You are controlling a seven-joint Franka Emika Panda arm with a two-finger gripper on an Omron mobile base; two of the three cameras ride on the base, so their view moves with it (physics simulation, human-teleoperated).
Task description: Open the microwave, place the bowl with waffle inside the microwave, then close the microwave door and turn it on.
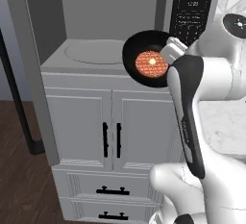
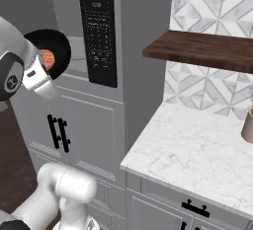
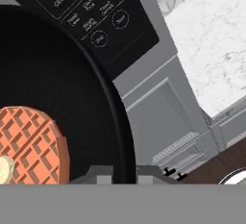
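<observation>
The gripper (image 3: 119, 170) is clamped on the rim of the bowl (image 3: 62, 88): in the hand view, at the bottom centre of the frame, its two tips sit either side of the black edge. The waffle (image 3: 30, 146) lies in the lower left of that frame, inside the bowl.

In the left base view the bowl (image 1: 146, 57) is at centre, a little right, held in the air and tipped so its inside and the waffle (image 1: 151, 62) face the camera. It hangs just in front of the lower right corner of the microwave (image 1: 48, 21) opening. The turntable (image 1: 93, 52) lies to its left and further back in the frame, in the upper middle. The door (image 1: 33, 74) stands swung wide at the left edge, so the way in is clear.

So the coming move likely turns on this: the cavity floor is left of and beyond the bowl, and the bowl probably needs levelling before it goes in, or the waffle may slide. The keypad (image 2: 99, 31), upper centre-left in the right base view, sits just right of the bowl (image 2: 49, 51).
</observation>
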